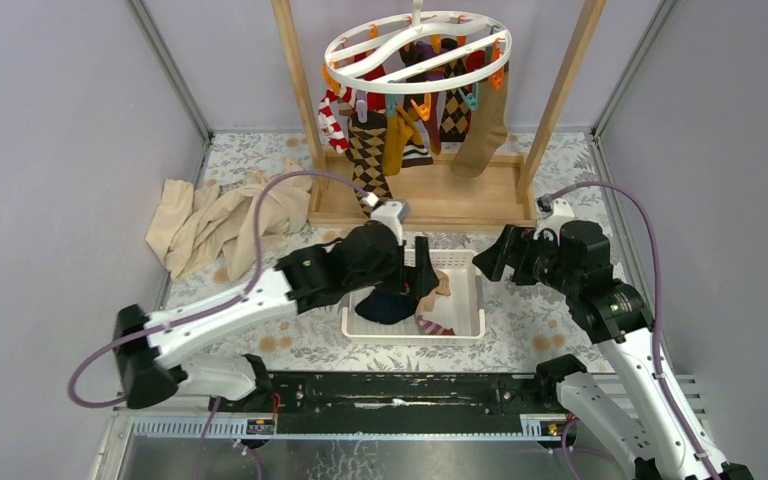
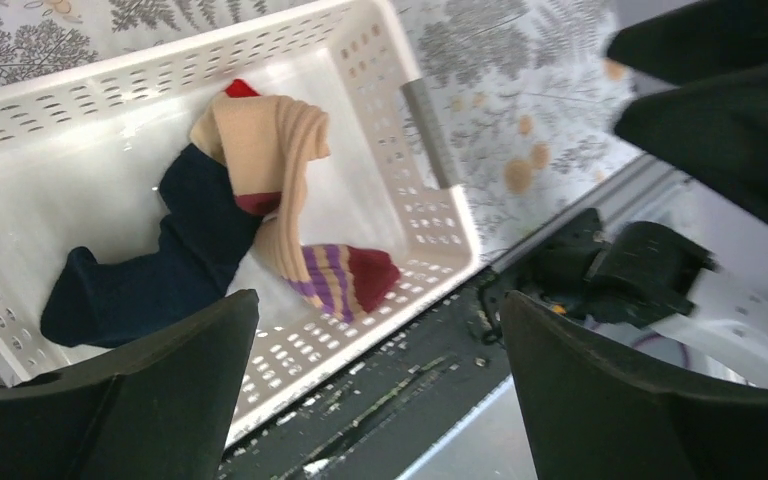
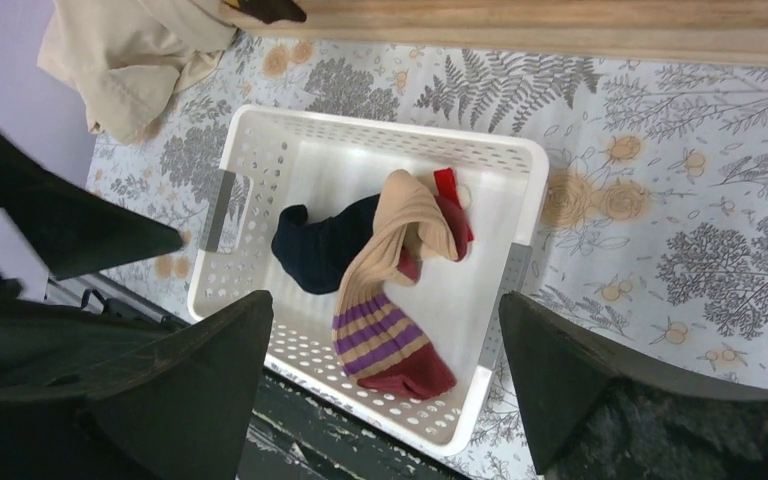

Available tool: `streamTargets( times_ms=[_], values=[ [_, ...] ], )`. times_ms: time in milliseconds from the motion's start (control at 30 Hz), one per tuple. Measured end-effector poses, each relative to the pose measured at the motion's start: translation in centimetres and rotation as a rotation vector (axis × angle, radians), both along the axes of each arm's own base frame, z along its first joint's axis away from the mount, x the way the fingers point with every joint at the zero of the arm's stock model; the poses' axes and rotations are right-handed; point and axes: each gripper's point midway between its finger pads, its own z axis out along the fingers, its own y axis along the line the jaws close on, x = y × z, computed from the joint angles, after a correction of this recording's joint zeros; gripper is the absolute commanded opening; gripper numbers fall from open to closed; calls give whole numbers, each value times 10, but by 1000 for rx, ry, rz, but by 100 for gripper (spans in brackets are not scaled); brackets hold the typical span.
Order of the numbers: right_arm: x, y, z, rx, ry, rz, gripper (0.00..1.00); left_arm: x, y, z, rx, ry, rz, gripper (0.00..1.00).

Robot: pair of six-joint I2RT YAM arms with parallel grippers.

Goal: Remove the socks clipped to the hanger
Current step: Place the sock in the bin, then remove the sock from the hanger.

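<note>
The white ring hanger [image 1: 415,48] hangs from the wooden rack with several socks clipped to it: a red-and-white striped one [image 1: 332,120], a brown argyle one [image 1: 370,155], a mustard one [image 1: 397,140] and a long tan one [image 1: 485,130]. My left gripper [image 1: 425,280] [image 2: 380,297] hovers open over the white basket [image 1: 410,337], nothing between its fingers. Below it lie a navy sock [image 2: 160,270] and a beige sock with purple stripes and a maroon toe [image 2: 295,210]. My right gripper [image 1: 487,262] [image 3: 385,297] is open just right of the basket and empty; its view shows the same navy sock [image 3: 320,245] and striped sock [image 3: 390,320].
A large beige cloth [image 1: 220,225] lies crumpled at the left of the floral mat. The wooden rack base [image 1: 430,198] stands right behind the basket [image 3: 380,125]. The black mounting rail [image 1: 400,390] runs along the near edge, just in front of the basket.
</note>
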Motion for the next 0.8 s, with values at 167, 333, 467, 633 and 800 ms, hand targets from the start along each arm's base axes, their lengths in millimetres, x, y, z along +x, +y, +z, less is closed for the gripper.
streamTargets(
  times_ms=[167,333,467,633,800],
  values=[
    [-12,5,-9,26,33,38,100,-24,13,43,-121,-60,-3,99],
    [-21,14,-23,72,108,66,100,-45,16,33,-136,-31,-67,98],
    [-20,21,-33,111,166,70,100,-59,23,12,-107,6,-105,99],
    [-7,29,-43,138,231,55,100,-73,41,33,-180,-43,-136,99],
    [7,34,-36,143,252,41,100,-73,48,54,-224,-99,-141,99]
  ],
)
